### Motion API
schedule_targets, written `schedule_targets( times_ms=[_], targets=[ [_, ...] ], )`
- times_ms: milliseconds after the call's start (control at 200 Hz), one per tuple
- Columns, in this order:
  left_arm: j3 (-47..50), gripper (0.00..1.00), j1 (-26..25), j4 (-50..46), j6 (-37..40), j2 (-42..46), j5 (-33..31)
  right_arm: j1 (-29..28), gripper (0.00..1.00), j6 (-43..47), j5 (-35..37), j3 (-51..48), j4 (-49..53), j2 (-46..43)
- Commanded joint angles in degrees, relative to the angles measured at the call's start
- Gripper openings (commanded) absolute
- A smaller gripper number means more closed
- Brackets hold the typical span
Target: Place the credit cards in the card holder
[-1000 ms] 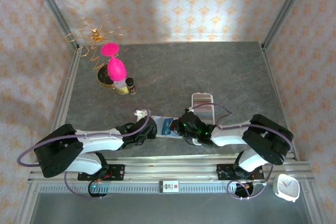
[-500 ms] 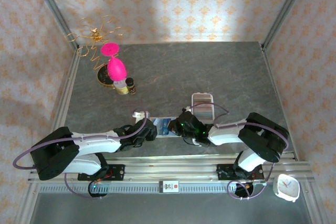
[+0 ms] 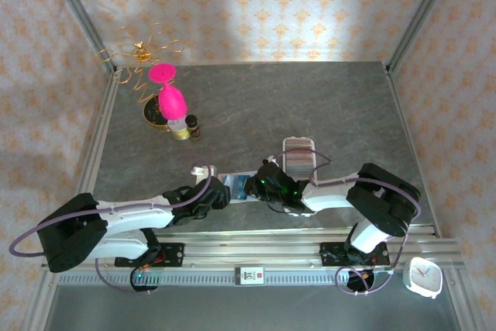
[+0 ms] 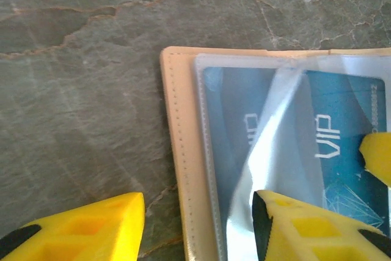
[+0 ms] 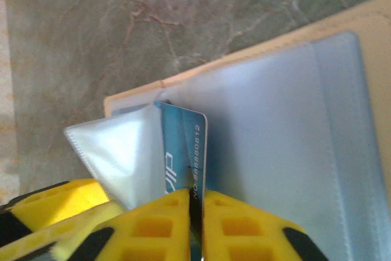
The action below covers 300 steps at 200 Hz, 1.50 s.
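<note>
On marbled stone [image 4: 79, 120] | right hand [image 5: 197, 203] pinches blue card [image 5: 183, 145] | left hand [image 4: 195, 206] spread over stitched tan card holder [image 4: 180, 151]

Dark grey, marble-veined desk [image 3: 310, 98], enclosed by cream wallpaper with an orange floral motif [image 3: 271, 5]. Far left corner: a gold wire spiral ornament [image 3: 139, 52] beside a bright pink upside-down goblet over a round dark base [image 3: 153, 117]. A small pale gold-toned bottle [image 3: 179, 129] and a small dark bottle [image 3: 193, 124] stand just beside the base. Centre right: a long white ribbed plastic tray [image 3: 298, 145]. Near right, below the desk edge: a small white square clock [image 3: 423, 277].
</note>
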State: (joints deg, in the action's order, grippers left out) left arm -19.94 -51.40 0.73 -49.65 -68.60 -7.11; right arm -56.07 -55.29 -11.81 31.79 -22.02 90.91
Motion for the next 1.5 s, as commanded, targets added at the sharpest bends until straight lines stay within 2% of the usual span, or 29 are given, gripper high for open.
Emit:
schedule_targets(
  times_ms=[0, 90, 275, 656, 996, 1497],
  targets=[
    [1.11, 0.53, 0.0, -1.95, -0.71, 1.58, -2.61, -0.62, 0.17, 2.05, 1.16, 0.79, 4.65, -0.13],
    [1.55, 0.52, 0.09, -0.71, -0.88, 1.72, -2.04, -0.65, 0.18, 2.72, 1.76, 1.47, 6.12, 0.04],
    [1.58, 0.47, 1.59, 1.72, -0.71, 0.68, -0.53, -0.92, 0.13, 3.82, 1.56, 2.95, 7.38, 0.88],
    [1.89, 0.47, 4.29, 5.13, -0.53, -1.22, 0.64, -1.47, 0.11, 7.79, 0.84, 7.6, 10.3, 3.96],
    [3.53, 0.44, 8.86, 7.76, -0.45, -0.7, 1.67, -1.49, 0.07, 10.96, 0.97, 9.35, 13.4, 4.52],
    [4.56, 0.37, 10.0, 9.02, -0.54, -1.34, 3.06, -0.73, 0.05, 10.16, 1.57, 9.06, 15.84, 3.36]
  ],
)
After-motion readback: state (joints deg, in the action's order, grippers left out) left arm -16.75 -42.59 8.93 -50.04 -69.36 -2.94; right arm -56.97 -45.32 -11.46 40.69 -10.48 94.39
